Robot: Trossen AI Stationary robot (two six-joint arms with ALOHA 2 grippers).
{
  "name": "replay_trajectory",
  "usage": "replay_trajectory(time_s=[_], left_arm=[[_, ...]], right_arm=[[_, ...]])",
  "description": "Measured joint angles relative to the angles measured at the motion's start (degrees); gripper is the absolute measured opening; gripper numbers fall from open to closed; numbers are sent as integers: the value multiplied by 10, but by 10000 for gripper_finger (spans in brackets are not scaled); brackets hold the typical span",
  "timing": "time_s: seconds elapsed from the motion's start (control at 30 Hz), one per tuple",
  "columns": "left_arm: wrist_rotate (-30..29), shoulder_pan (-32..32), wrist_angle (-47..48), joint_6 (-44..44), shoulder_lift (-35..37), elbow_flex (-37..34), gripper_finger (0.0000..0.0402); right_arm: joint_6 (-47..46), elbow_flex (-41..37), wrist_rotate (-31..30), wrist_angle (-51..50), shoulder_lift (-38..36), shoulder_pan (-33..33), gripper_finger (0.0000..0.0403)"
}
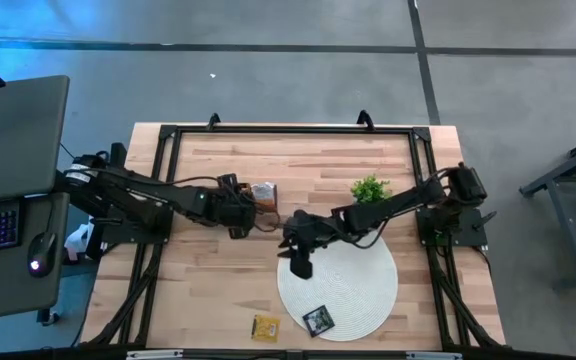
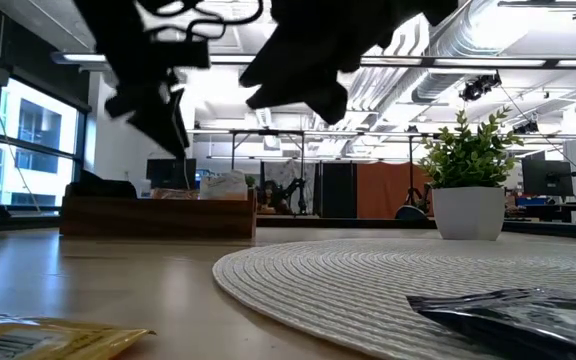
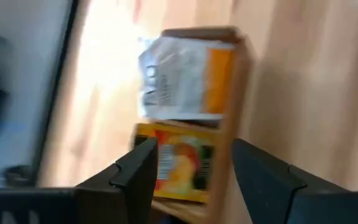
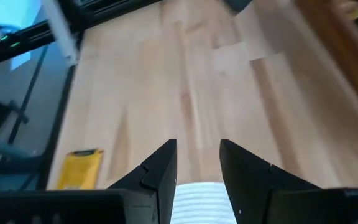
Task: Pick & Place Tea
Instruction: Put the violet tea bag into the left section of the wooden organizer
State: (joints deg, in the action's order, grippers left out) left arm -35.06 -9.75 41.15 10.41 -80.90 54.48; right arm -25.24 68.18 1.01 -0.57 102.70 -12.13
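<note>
The black tea packet and the yellow one lie on and beside the mat's near edge, closest to the right gripper, fingers apart and empty; the left gripper gapes over the tray.

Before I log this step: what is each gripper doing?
Left gripper: open, empty, over the tray.
Right gripper: open, empty, above the mat.

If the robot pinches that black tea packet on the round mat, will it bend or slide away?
The black tea packet looks thin and crinkly in the low view, so it would probably bend rather than stay stiff. It lies flat on the ribbed white mat, so it may be hard to get under. It seems light and could slide if nudged.
</note>
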Motion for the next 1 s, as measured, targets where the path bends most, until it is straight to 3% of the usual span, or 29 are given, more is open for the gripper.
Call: replay_trajectory(time_s=[0.1, 0.27, 0.37, 0.53, 0.73, 1.0], left_arm=[[94, 0, -1, 55, 0, 31, 200], [334, -11, -98, 105, 1, 34, 200], [396, -36, -181, 105, -26, 18, 200], [386, -86, -214, 140, -61, 14, 200], [334, -127, -209, 190, -83, 13, 200], [329, -151, -212, 260, -83, 13, 200]], right_arm=[[21, 0, 2, -14, 0, -29, 119], [78, 0, -7, -42, 0, -100, 119], [137, 0, -9, -57, 5, -150, 119], [113, 0, -45, -85, 30, -218, 119], [46, 0, -56, -100, 54, -245, 125], [80, 0, -41, -94, 98, -244, 196]])
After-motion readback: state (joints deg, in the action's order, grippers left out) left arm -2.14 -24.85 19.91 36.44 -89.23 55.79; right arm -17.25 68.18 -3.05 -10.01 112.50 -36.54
